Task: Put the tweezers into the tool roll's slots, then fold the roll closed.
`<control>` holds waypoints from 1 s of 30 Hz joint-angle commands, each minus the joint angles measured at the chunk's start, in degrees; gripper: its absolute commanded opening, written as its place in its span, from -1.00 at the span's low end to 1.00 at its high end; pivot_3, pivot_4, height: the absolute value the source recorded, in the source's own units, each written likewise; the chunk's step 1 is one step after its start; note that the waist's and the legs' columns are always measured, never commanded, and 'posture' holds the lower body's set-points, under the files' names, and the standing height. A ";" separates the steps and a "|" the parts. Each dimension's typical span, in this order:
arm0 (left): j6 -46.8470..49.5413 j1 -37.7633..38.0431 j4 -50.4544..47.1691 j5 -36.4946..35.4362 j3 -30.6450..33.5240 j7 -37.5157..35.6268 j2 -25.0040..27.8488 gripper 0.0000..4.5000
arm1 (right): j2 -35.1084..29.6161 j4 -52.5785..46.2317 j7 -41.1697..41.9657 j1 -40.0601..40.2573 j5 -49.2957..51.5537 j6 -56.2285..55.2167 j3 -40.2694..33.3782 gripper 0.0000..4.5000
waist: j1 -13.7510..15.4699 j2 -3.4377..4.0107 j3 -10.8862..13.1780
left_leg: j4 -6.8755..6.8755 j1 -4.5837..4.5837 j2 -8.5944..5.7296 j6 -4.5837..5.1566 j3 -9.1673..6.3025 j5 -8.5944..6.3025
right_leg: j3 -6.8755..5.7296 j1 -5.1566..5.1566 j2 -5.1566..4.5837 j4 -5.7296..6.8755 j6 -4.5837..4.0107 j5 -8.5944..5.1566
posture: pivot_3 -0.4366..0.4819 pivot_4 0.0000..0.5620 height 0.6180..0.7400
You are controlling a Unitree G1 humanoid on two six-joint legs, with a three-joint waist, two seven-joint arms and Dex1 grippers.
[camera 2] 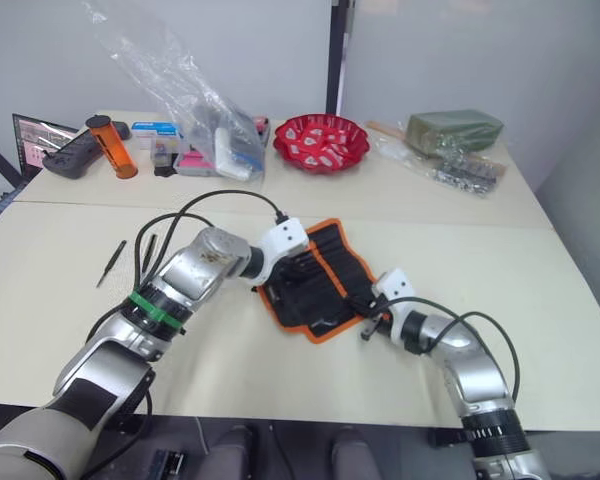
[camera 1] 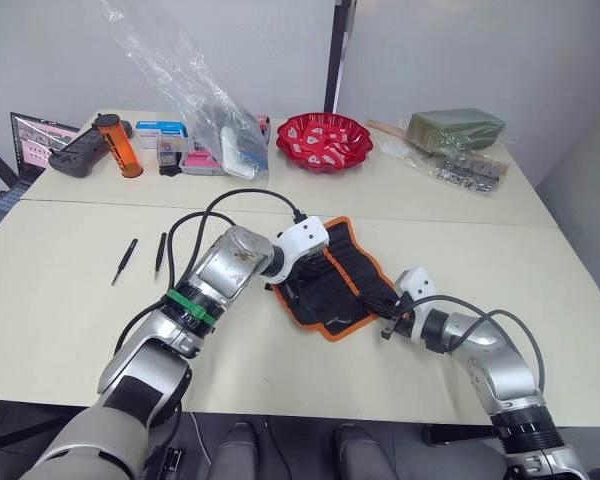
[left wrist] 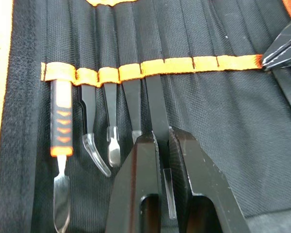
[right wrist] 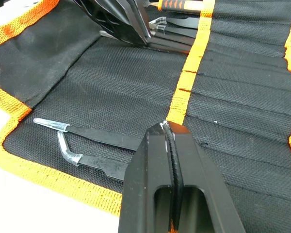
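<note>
The tool roll [camera 1: 335,275] lies open on the table's middle, black with orange edging. My left gripper [left wrist: 157,145] is over its inner face, shut on one black tweezers [left wrist: 154,104] whose end sits under the orange trim of the slots [left wrist: 179,64]. Beside it, three more tweezers [left wrist: 111,126] and an orange-handled tool [left wrist: 61,121] sit in neighbouring slots. My right gripper [right wrist: 169,130] is shut on the orange trim band [right wrist: 186,73] at the roll's right side. Two further tweezers [right wrist: 99,140] lie tucked near that edge. Two loose tweezers [camera 1: 125,260] lie on the table to the left.
A red bowl [camera 1: 325,140], a clear plastic bag [camera 1: 220,120], an orange cylinder [camera 1: 117,145], small boxes and a black device [camera 1: 80,155] line the far side. A green packet [camera 1: 455,128] sits at the far right. Black cables loop over my left arm.
</note>
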 commanded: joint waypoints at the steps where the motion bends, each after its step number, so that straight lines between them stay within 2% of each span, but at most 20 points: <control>1: -4.80 -3.06 4.28 2.15 -0.09 -1.12 -1.45 -1.00 | -0.89 0.60 -0.11 1.89 -1.06 2.41 0.88 -0.99 | 0.03 0.00 0.00 | 0.00 0.00 0.00 0.00 0.00 0.00 | 0.00 0.00 0.00 0.00 0.00 0.00 | -0.05 -0.47 1.00; 12: -17.67 -9.64 22.21 4.42 3.24 -1.90 -7.94 -1.00 | -1.31 -1.97 -0.40 3.77 -0.62 4.10 0.97 -0.99 | 0.14 0.00 0.00 | 0.02 -0.02 -0.04 0.00 -0.01 0.00 | 0.01 0.01 -0.01 -0.01 0.03 -0.01 | -0.05 -0.47 1.00; 18: -22.42 -10.28 26.31 7.54 2.78 -1.88 -8.63 -1.00 | -1.08 -2.61 -0.43 3.97 -0.53 4.56 1.08 -0.99 | 0.13 0.00 0.00 | 0.02 -0.02 -0.05 0.00 -0.02 0.00 | 0.01 0.01 -0.01 -0.01 0.04 -0.01 | -0.05 -0.47 1.00; 23: -20.06 -10.75 24.69 6.69 5.63 -2.78 -7.60 -1.00 | -0.99 -2.54 -0.70 3.94 -0.59 4.49 0.78 -0.99 | -0.09 0.00 0.00 | 0.01 -0.02 -0.05 0.00 -0.03 0.00 | 0.01 0.00 0.00 0.00 0.05 0.00 | -0.05 -0.47 1.00; 24: -19.17 -10.37 23.06 6.53 5.92 -3.78 -6.76 -0.61 | -0.89 -2.41 -0.86 3.84 -0.54 4.41 0.58 -1.00 | -0.12 0.00 0.00 | 0.01 -0.02 -0.05 0.00 -0.03 0.00 | 0.01 0.00 0.00 0.00 0.05 0.00 | -0.05 -0.47 1.00; 26: -16.86 -9.12 18.30 6.14 6.28 -6.54 -4.38 -0.37 | -0.01 -1.55 -2.04 3.15 -0.37 3.52 -0.48 -1.00 | -0.40 0.00 0.00 | -0.01 -0.03 -0.04 0.00 -0.04 0.00 | 0.01 -0.02 0.00 0.00 0.05 0.00 | -0.05 -0.47 1.00; 30: -11.99 -7.08 9.85 4.82 7.84 -10.20 -0.01 0.23 | 1.42 -1.05 -3.00 2.53 0.11 2.56 -1.68 -1.00 | -0.71 0.02 -0.01 | -0.09 0.01 -0.01 0.00 -0.05 0.00 | 0.01 -0.03 0.02 0.03 0.04 0.00 | -0.05 -0.47 1.00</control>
